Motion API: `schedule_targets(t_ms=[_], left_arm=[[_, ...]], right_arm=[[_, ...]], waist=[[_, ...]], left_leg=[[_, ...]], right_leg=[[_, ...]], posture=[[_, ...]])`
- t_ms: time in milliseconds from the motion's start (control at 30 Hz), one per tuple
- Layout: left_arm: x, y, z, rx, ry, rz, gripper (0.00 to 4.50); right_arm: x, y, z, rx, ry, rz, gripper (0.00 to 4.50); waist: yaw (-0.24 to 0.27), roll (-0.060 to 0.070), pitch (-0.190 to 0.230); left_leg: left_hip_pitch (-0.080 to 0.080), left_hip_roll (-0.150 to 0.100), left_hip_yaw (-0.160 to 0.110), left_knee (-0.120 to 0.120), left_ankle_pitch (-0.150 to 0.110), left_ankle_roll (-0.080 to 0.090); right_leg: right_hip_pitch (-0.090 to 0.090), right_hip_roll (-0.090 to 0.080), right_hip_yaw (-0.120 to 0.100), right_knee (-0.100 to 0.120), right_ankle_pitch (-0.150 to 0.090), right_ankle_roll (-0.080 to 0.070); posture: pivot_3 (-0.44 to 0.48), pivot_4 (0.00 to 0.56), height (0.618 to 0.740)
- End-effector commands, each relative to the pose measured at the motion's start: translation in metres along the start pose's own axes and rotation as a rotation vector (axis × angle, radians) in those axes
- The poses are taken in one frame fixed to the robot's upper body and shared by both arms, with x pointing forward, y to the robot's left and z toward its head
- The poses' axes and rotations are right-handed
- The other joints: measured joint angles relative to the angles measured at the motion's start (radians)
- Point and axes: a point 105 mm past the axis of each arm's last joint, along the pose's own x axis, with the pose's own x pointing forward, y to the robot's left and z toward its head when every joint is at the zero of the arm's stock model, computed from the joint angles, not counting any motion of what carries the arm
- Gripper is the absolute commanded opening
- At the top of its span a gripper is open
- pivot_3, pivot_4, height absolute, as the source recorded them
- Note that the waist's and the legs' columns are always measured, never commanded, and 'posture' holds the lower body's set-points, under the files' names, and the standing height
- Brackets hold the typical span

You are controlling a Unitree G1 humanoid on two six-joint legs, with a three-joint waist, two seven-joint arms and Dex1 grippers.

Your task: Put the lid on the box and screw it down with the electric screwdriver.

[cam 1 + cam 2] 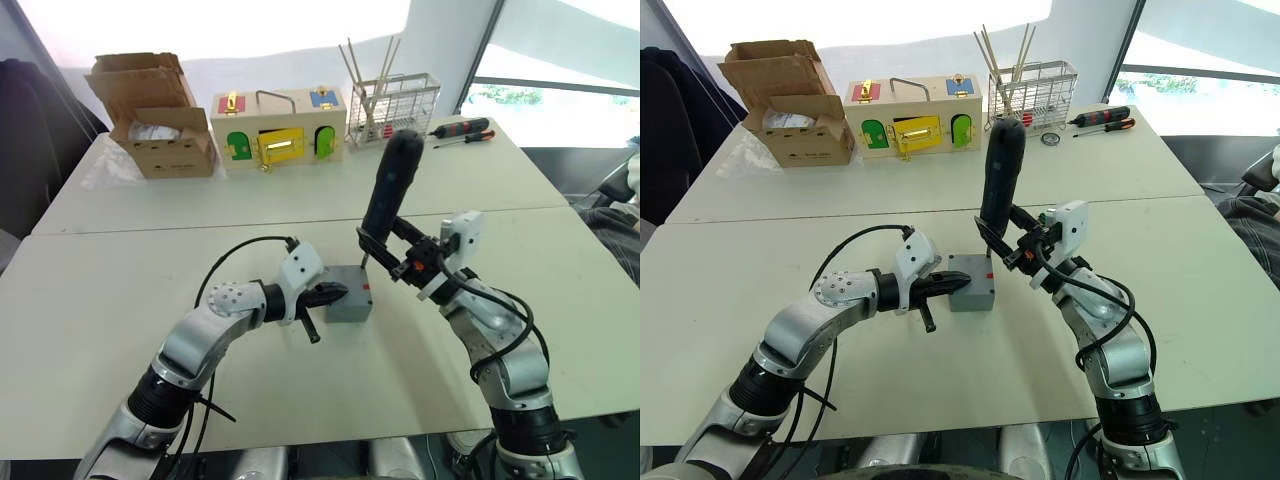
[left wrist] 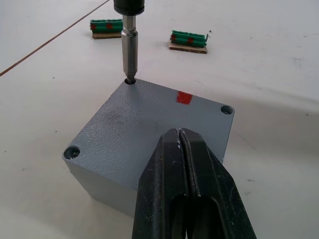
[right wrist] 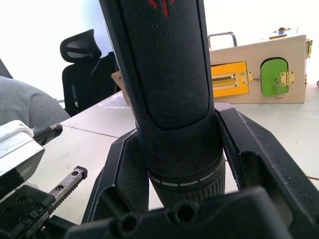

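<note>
step: driving corner screw | right end effector (image 1: 1015,243) clamps electric screwdriver (image 1: 1000,175), bit seated in lid (image 2: 149,119) hole at 12 o'clock | left end effector (image 2: 185,164) closed, empty, pressing lid | keep driver plumb, brace firmly

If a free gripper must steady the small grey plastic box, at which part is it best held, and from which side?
Probably by two opposite side walls of the small grey plastic box, low down, approaching from the robot's left. The walls are flat and parallel, and the thick black electric screwdriver has its bit in a far corner hole of the grey lid, so that corner and the top should stay free.
</note>
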Motion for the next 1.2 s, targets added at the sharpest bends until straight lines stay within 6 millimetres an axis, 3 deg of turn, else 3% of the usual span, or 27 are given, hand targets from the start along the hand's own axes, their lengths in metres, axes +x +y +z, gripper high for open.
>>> schedule_targets(t_ms=[33, 333, 633, 800, 900, 1033, 1133, 1200], left_arm=[[-0.001, -0.001, 0.003, 0.014, -0.009, 0.006, 0.0], [0.0, -0.001, 0.002, 0.013, -0.009, 0.007, 0.0], [0.001, -0.003, -0.003, 0.001, -0.002, 0.005, 0.0], [-0.003, -0.001, -0.007, 0.004, 0.007, 0.004, 0.0], [-0.006, 0.0, -0.01, 0.014, 0.016, 0.005, 0.0], [-0.006, 0.002, -0.012, 0.01, 0.008, 0.016, 0.0], [-0.012, 0.013, 0.004, 0.012, -0.097, 0.095, 0.0], [-0.015, 0.02, 0.013, 0.021, -0.134, 0.128, 0.0]], right_arm=[[-0.014, 0.009, -0.074, 0.143, 0.297, 0.014, 1.78], [-0.012, 0.009, -0.07, 0.135, 0.282, 0.02, 1.78], [-0.009, -0.001, -0.051, 0.073, 0.232, 0.005, 1.78], [-0.004, -0.017, 0.011, -0.006, 0.075, -0.003, 1.78], [0.0, -0.029, 0.059, -0.064, -0.022, -0.003, 1.78], [0.0, -0.032, 0.101, -0.082, -0.089, 0.042, 1.78], [-0.001, -0.042, 0.139, -0.078, -0.142, 0.068, 1.78], [0.001, -0.049, 0.148, -0.059, -0.144, 0.057, 1.78]], waist=[[0.0, -0.001, 0.0], [0.001, -0.002, -0.001], [0.002, -0.002, -0.001], [0.004, 0.0, 0.003], [0.006, 0.003, 0.012], [0.019, 0.006, 0.02], [0.022, 0.009, 0.025], [0.022, 0.007, 0.03]], left_leg=[[0.0, 0.0, 0.0, -0.001, 0.0, 0.0], [0.001, 0.0, -0.001, -0.002, 0.0, 0.0], [0.0, 0.0, -0.001, -0.003, 0.0, 0.0], [-0.002, -0.001, -0.002, -0.003, 0.0, 0.0], [-0.005, -0.001, -0.002, -0.003, 0.0, 0.0], [-0.013, -0.001, -0.002, -0.003, 0.001, -0.001], [-0.021, -0.001, -0.002, -0.002, 0.002, -0.003], [-0.023, -0.001, -0.001, -0.002, 0.003, -0.004]], right_leg=[[0.0, 0.0, 0.0, 0.0, 0.0, 0.0], [0.0, 0.0, 0.0, 0.0, 0.0, 0.0], [0.0, 0.0, -0.001, -0.001, 0.0, 0.0], [-0.002, -0.001, -0.001, -0.001, 0.0, 0.0], [-0.005, -0.002, -0.001, -0.001, 0.0, 0.0], [-0.013, -0.002, -0.001, 0.0, 0.0, 0.0], [-0.021, -0.002, -0.001, 0.002, 0.002, 0.002], [-0.023, -0.002, -0.001, 0.001, 0.002, 0.002]], posture=[[0.0, 0.15, 0.734], [0.0, 0.15, 0.734], [0.0, 0.15, 0.734], [0.0, 0.15, 0.734], [0.0, 0.15, 0.734], [0.0, 0.15, 0.734], [0.0, 0.15, 0.734], [0.0, 0.15, 0.734]])
